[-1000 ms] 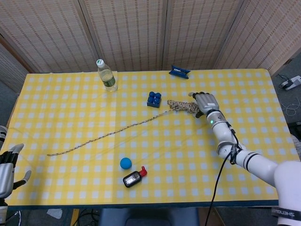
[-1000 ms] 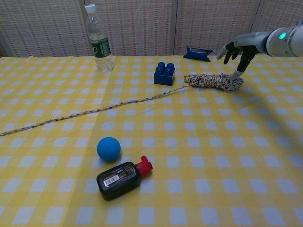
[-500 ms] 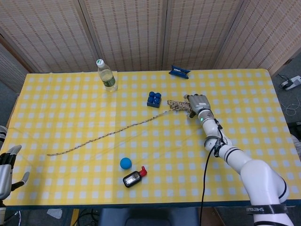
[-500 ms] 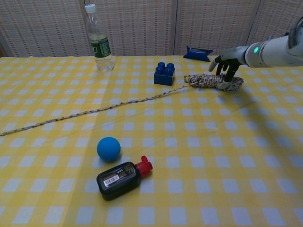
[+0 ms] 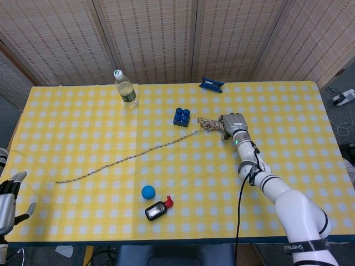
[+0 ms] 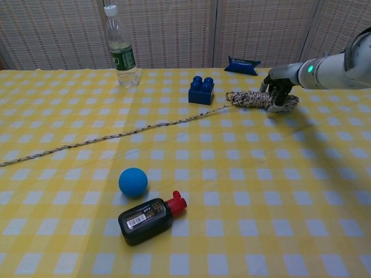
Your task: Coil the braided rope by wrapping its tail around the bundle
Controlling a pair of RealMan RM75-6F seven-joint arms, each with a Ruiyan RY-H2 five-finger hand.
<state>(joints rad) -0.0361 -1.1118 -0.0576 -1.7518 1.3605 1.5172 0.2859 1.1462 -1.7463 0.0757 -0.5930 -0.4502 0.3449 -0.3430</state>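
Right hand [image 6: 279, 91] sits on the bundle [image 6: 250, 99] in the upper right of the chest view, fingers curled down over its right end and apparently gripping it. The tail [image 5: 125, 159] runs loose, stretched across the cloth toward the lower left of the head view, past the blue brick [image 5: 182, 117]. So not all wraps laid yet: the wrapping job looks part done. Left hand [image 5: 8, 200] waits at the lower left edge, fingers spread, holding nothing.

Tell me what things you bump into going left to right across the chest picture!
Rope tail → water bottle → blue ball → black bottle → blue brick → rope bundle → right hand.
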